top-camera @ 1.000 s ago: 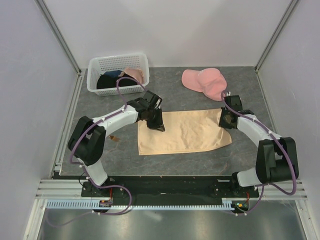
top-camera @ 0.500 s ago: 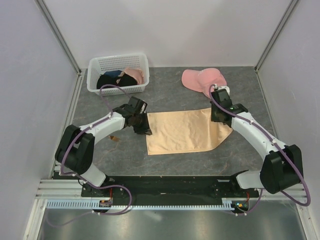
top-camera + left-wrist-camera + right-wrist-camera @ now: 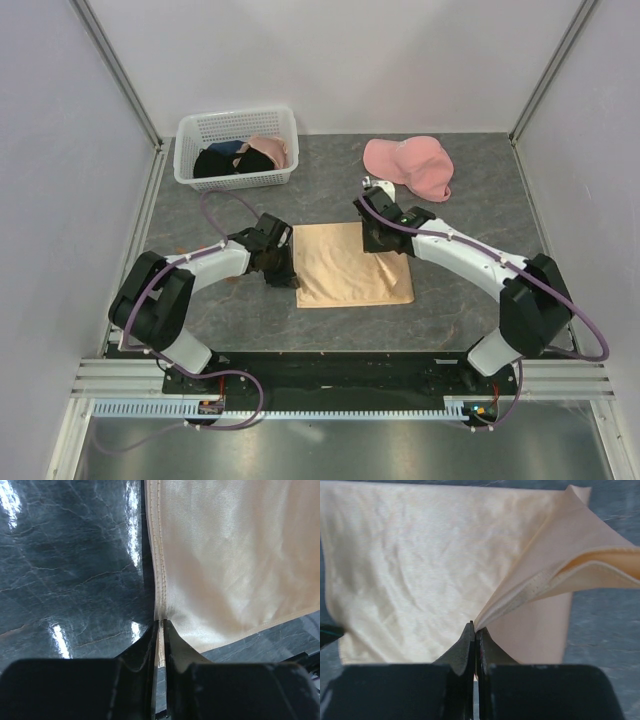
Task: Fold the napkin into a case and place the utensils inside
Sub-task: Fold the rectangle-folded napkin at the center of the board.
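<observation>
Found the napkin (image 3: 345, 270) lying near the middle of the worktop (image 3: 480, 310): peach-tan, shiny, mostly flat against the dark stone-patterned surface.

Recorded the left gripper (image 3: 159, 626) down low at the napkin's left edge. Jaws drawn almost together, pinching the stitched hem between the fingertips, with only a sliver of gap visible in the left wrist view. Confirmed cloth held in that grip.

Recorded the right gripper (image 3: 474, 627) at the napkin's far edge, right of its middle. Jaws closed fully on a raised fold of the cloth. From the right wrist view, noted a flap lifted clear of the layer beneath and curling over toward the right, showing a duller underside and a hemmed border. Confirmed a second layer of the same cloth lying flat below the flap.

From the top view, noted both arms reaching inward from either side, with the napkin between the two grippers.

Logged a white basket (image 3: 236, 120) in the far left corner of the worktop, holding dark and pink clothes (image 3: 240, 155). Logged a pink cap (image 3: 408, 163) by the far edge, right of the middle, near the right arm but apart from the napkin
</observation>
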Motion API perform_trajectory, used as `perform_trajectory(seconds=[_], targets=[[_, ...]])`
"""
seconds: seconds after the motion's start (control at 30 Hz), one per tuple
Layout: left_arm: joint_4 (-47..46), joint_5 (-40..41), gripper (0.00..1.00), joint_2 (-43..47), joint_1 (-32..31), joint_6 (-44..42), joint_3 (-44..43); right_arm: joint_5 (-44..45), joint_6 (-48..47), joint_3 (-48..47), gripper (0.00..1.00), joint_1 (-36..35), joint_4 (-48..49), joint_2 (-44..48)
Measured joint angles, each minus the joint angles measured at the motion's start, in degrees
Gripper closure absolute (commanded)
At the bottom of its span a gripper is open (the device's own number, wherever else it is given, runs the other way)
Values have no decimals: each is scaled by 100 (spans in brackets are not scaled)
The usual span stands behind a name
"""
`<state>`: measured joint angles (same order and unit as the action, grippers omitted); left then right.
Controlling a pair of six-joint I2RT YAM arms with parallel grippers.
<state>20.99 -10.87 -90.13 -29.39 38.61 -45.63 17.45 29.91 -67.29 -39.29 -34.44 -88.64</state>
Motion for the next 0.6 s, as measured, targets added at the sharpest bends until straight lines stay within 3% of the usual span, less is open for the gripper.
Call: perform_trajectory(seconds=[0.3, 0.6], targets=[[-273, -28, 87, 2, 0, 105, 98, -885, 850, -254, 100, -378, 717, -861], [9, -26, 84, 459, 26, 136, 157, -1134, 857, -713, 100, -664, 922, -1596]])
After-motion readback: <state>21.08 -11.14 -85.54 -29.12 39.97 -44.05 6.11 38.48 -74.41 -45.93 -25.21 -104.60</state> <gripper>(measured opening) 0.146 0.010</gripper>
